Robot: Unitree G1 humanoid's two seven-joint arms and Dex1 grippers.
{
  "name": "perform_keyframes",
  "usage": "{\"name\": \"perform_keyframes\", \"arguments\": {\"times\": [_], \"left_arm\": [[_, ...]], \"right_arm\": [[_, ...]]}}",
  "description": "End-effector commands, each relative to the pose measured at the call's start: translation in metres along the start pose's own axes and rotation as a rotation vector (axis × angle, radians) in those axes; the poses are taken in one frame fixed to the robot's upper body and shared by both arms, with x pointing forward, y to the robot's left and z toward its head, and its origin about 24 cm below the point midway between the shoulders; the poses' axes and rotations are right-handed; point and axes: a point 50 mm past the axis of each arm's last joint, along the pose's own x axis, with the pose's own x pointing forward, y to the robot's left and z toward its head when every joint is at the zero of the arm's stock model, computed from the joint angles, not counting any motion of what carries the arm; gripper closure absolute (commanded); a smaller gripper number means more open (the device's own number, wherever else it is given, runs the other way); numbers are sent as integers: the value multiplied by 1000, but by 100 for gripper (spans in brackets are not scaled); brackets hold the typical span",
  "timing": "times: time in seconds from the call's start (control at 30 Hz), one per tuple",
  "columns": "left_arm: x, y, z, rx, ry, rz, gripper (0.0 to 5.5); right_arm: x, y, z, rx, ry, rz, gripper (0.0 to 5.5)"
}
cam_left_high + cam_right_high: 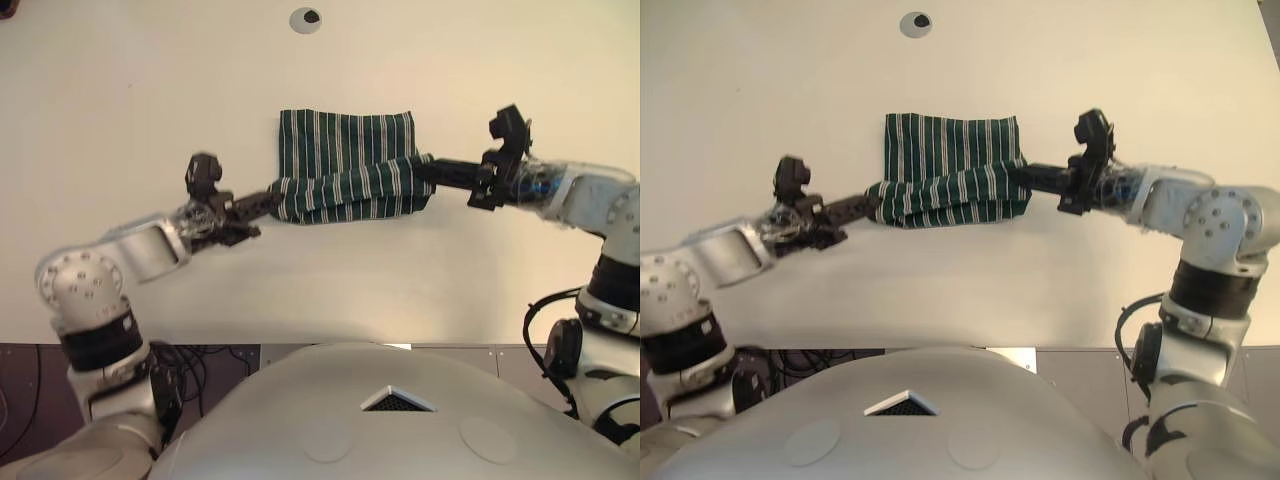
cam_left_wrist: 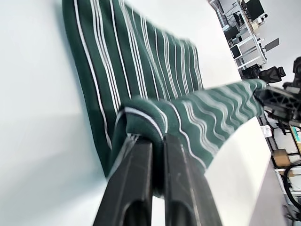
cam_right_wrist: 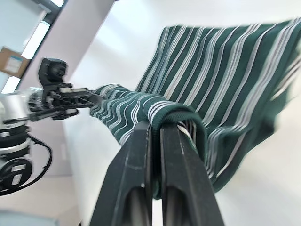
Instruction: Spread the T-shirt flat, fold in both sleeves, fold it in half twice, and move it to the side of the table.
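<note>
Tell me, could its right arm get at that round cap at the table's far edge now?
Probably not freely: its jaws are shut on the T-shirt, held between both arms, so reaching the round cap would drag the cloth.

Folds of the dark green, white-striped cloth T-shirt (image 1: 345, 148) cover the tips of the black left gripper (image 1: 274, 201) and the black right gripper (image 1: 424, 166). Its sleeves and collar are hidden inside the layers. In the right wrist view one side of the cloth is blurred and cut by the picture's edge. The small round grey thing (image 1: 306, 19) at the far edge of the pale table (image 1: 140, 110) is too small to identify.
</note>
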Motion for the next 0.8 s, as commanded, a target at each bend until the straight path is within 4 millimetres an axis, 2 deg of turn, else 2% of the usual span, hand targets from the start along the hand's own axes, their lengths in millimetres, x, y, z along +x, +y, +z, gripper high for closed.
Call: {"name": "perform_keyframes", "arguments": {"times": [0.03, 0.13, 0.27, 0.5, 0.8], "left_arm": [[21, 7, 29, 46, 31, 41, 545], [34, 20, 37, 51, 54, 72, 545], [41, 34, 36, 52, 76, 101, 545], [51, 39, 45, 41, 40, 98, 545], [74, 42, 59, 10, -7, 107, 545]], "right_arm": [[5, -20, 13, -3, 34, -136, 550], [18, -28, 19, -5, 37, -173, 550], [36, -34, 25, -15, 36, -185, 550], [50, -41, 24, -17, 58, -201, 550], [69, -38, 43, -9, 19, -197, 550]]}}
